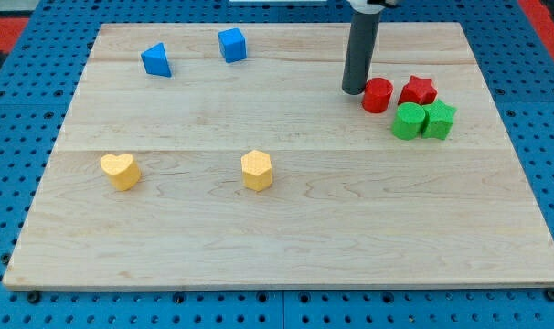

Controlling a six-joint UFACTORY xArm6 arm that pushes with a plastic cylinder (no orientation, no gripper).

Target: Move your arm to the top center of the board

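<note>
My tip stands on the wooden board in its upper right part, right of the top centre. It is just left of the red cylinder, very close to it or touching. A red star sits right of the cylinder. A green cylinder and a green star lie just below the red pair. A blue triangle and a blue cube sit at the upper left. A yellow heart and a yellow hexagon lie lower left of centre.
The board lies on a blue perforated table. A red patch shows at the view's top left corner and another at the top right.
</note>
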